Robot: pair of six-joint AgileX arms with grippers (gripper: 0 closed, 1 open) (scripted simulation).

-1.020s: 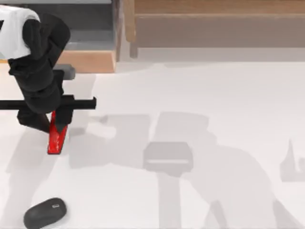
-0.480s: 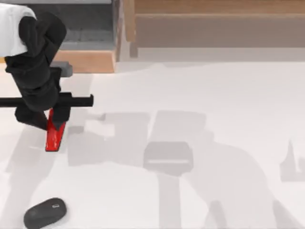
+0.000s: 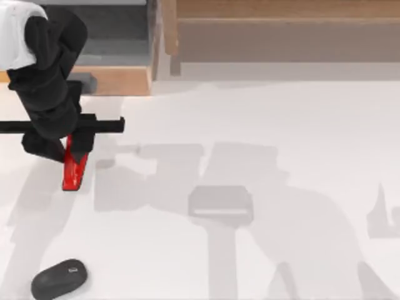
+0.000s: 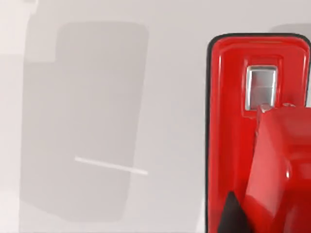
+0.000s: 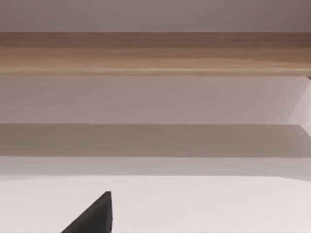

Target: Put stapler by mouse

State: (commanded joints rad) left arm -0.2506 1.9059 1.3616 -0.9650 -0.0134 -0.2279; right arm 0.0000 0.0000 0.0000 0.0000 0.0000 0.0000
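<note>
**A:** Where is the stapler?

**B:** From above, the red stapler (image 3: 74, 171) sits near the tabletop's (image 3: 262, 119) left edge, its far end under the left gripper (image 3: 70, 147), which is clenched on it.

**A:** And the mouse?

**B:** The dark mouse (image 3: 59, 279) lies at the front-left corner, well apart from the stapler.

**A:** What does the left wrist view add?

**B:** The stapler (image 4: 257, 141) close up, with a small metal plate (image 4: 261, 86) at its tip.

**A:** The right gripper?

**B:** In the right wrist view, a dark fingertip (image 5: 95, 216) shows; I cannot tell whether it is open.
</note>
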